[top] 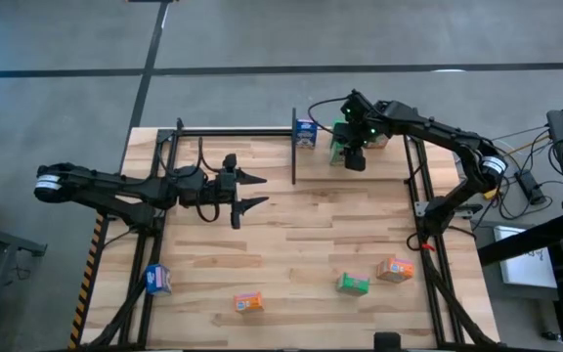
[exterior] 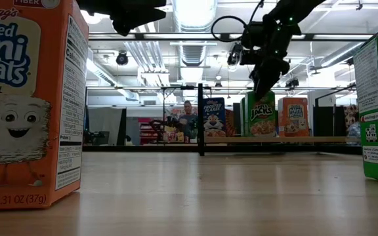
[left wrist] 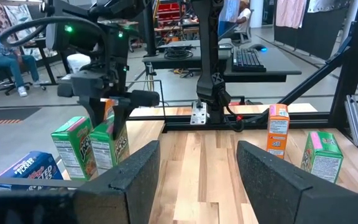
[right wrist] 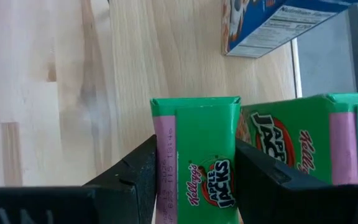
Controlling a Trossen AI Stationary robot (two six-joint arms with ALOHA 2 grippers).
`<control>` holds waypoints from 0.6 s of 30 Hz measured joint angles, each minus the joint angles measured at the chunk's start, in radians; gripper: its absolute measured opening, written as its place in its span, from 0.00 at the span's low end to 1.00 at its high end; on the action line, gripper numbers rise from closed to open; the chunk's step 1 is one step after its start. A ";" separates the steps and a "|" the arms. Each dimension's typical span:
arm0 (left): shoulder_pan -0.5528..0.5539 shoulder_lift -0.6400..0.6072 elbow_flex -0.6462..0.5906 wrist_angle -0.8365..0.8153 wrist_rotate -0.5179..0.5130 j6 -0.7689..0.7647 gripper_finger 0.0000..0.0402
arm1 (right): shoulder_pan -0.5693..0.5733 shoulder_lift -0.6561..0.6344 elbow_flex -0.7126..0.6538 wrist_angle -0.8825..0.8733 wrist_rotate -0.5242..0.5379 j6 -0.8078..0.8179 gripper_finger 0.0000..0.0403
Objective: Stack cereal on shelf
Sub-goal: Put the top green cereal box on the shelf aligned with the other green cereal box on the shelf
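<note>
The shelf (top: 242,133) runs along the table's far edge. On its right part stand a blue cereal box (top: 306,133), two green ones and an orange one (exterior: 294,116). My right gripper (right wrist: 196,146) comes down on one green cereal box (exterior: 261,115) and is shut on it. The other green box (right wrist: 303,149) stands right beside it. My left gripper (top: 262,192) hangs open above the table's left middle, pointing level toward the right, with nothing between its fingers (left wrist: 135,174). My right gripper pinches the green box between its two fingers, on two opposite sides near the top (right wrist: 166,155). The fingers slant down from above and from the table's right. The box stands upright, and in the low view its bottom is on the shelf board (exterior: 307,139).
Loose cereal boxes lie near the table's front edge: a blue one (top: 157,280) at the left, an orange one (top: 248,303), a green one (top: 353,284) and another orange one (top: 395,269) at the right. The shelf's black divider (top: 293,147) stands left of the blue box.
</note>
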 joint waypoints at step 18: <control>0.000 0.000 0.000 -0.003 0.000 0.000 0.49 | 0.000 0.016 0.001 0.011 0.030 0.027 0.53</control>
